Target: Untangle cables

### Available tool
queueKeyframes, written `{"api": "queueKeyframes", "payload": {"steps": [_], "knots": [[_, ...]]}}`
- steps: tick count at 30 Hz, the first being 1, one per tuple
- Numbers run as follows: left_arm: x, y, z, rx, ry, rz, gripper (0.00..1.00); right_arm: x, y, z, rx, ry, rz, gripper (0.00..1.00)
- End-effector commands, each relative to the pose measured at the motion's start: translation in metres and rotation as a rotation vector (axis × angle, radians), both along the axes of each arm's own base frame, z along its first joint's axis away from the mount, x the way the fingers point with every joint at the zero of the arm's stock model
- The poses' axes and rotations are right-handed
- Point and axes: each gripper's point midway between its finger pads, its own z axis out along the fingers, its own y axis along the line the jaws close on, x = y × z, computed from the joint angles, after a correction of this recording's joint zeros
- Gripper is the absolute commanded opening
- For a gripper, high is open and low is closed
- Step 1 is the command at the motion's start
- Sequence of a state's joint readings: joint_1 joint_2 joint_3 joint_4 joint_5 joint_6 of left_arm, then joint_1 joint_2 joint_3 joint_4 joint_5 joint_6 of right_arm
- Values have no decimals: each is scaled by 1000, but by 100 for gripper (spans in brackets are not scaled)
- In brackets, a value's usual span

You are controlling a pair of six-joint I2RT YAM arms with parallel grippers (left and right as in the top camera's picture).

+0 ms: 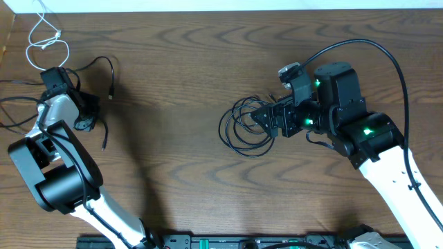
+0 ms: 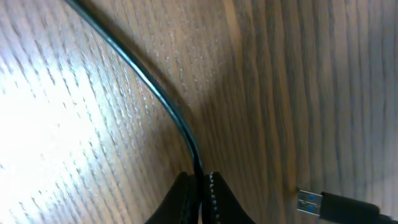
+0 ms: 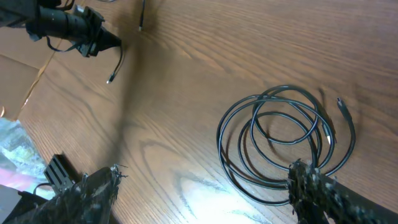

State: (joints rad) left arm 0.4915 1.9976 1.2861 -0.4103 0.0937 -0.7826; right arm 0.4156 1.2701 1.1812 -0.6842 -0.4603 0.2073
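A white cable [image 1: 47, 39] lies looped at the far left back of the table. A thin black cable [image 1: 105, 68] arcs next to my left gripper [image 1: 86, 114]. In the left wrist view that gripper [image 2: 200, 186] is shut on this black cable [image 2: 146, 81], with a blue USB plug [image 2: 310, 202] lying at its right. A coiled black cable [image 1: 242, 128] lies mid-table. My right gripper [image 1: 266, 117] is open just right of the coil. In the right wrist view the coil [image 3: 283, 134] lies by the right finger of the open jaws [image 3: 205, 186].
The wooden table's far edge [image 1: 208, 11] meets a white wall. Thick black robot wires run along the left arm [image 1: 14, 104] and arch over the right arm [image 1: 367, 48]. A dark rail [image 1: 242, 242] lies along the front edge.
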Motion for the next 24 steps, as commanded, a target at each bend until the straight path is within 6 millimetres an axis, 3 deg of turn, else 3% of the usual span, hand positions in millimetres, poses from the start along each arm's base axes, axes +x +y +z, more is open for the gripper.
{"api": "queueKeyframes", "payload": {"steps": [1, 5, 6, 8, 9, 18, 24], "knots": [[9, -3, 0, -92, -60, 26, 8, 0, 1, -3, -12, 2, 11, 85], [13, -4, 5, -162, -117, 20, 8, -1, 1, -4, -13, 4, 11, 85], [10, -2, 4, -166, -112, 28, 12, -1, 1, -3, -13, 3, 11, 85], [7, 2, 4, -160, -106, 18, 32, -1, 1, -4, -13, 4, 11, 85], [6, 3, 5, -154, -107, 8, 36, 0, 1, -4, -14, 4, 11, 86], [6, 3, 5, -101, -81, -18, 46, 0, 1, -4, -16, 5, 9, 85], [10, -4, 3, -35, -42, -38, 42, 0, 1, -5, -10, 18, -1, 85]]}}
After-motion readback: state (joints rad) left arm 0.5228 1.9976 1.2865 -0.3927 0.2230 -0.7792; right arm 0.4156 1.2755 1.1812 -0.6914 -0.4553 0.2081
